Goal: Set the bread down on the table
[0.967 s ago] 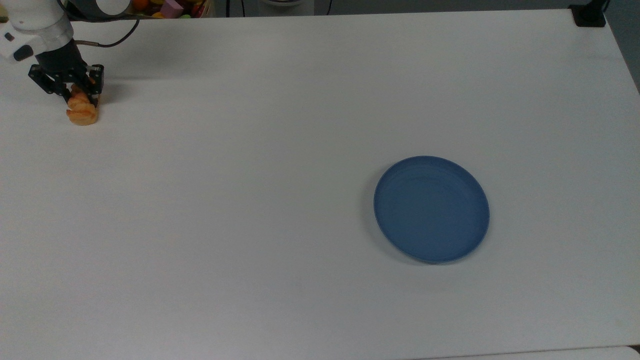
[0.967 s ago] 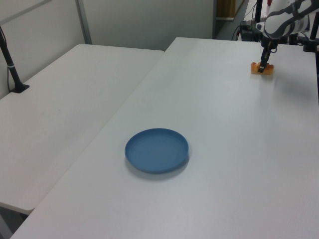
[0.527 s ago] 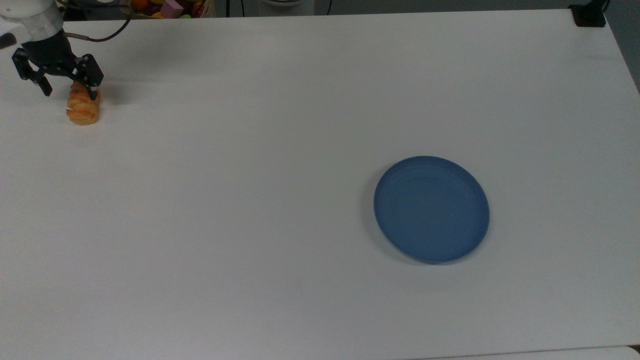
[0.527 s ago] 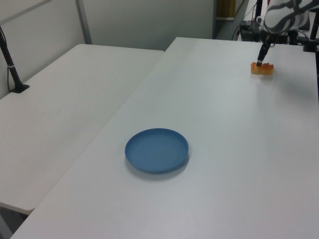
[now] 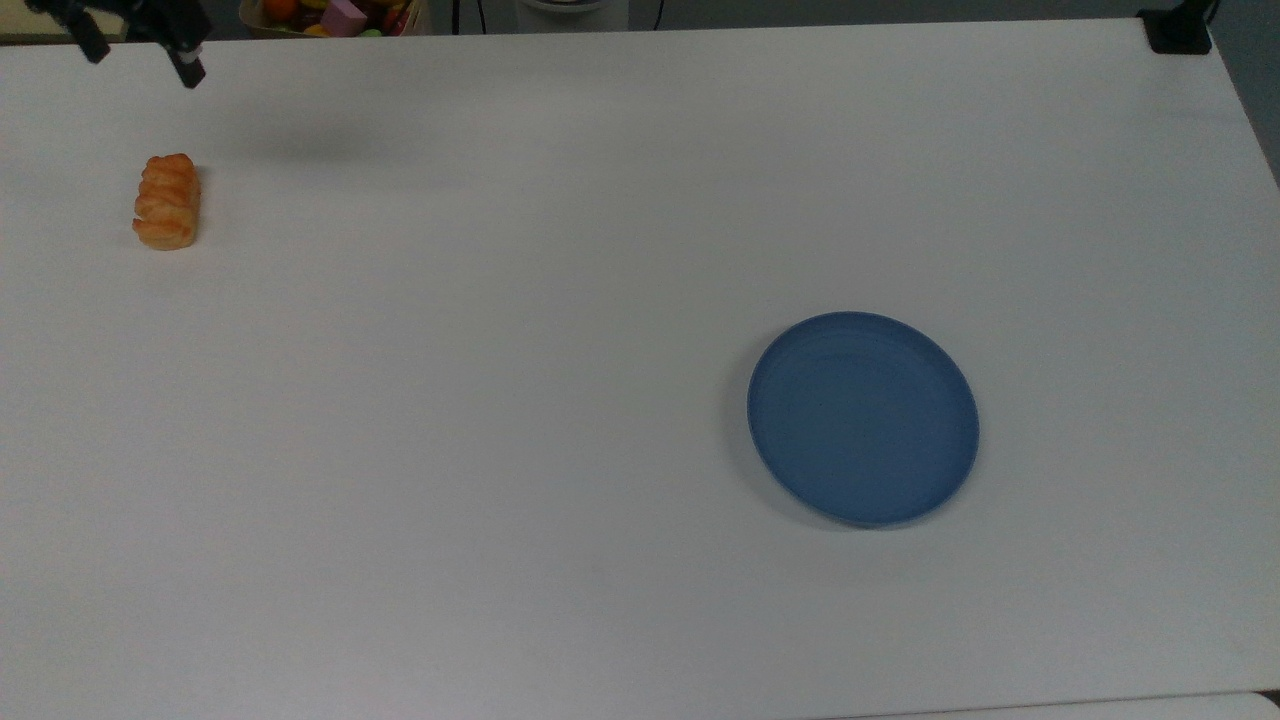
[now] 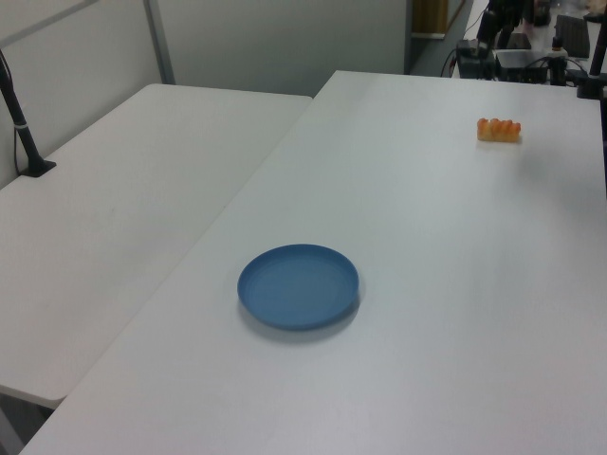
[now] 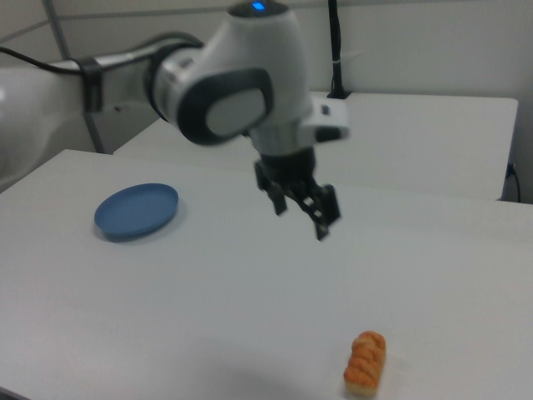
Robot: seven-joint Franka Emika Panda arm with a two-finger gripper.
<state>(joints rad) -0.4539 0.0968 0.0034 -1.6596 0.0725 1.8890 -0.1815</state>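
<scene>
Bread: You had the bread (image 5: 167, 201) lying flat on the white bench (image 5: 600, 250), near the top view's left edge. It rested on its long side, ridged glossy top up, with nothing touching it. In the left view the bread (image 6: 499, 129) lay near the far right of the bench (image 6: 427, 284); in the right view the bread (image 7: 366, 362) sat close to the bottom edge of the picture.

Pincer: Your pincer (image 7: 304, 206) was released, its two black fingers spread apart with nothing between them. It hung in the air above the bench (image 7: 208, 292), well apart from the bread, up and toward the right view's left of it. In the top view the pincer (image 5: 135, 45) showed at the upper left corner, fingers pointing down.

Arm: You had the white arm (image 7: 225, 92) reaching in from the right view's left, wrist bent downward.

Plate: A round blue plate (image 5: 863, 418) stood on the bench well apart from the bread, toward the top view's right. The plate (image 6: 298, 285) carried nothing, as the plate (image 7: 136, 210) in the right view also showed.
</scene>
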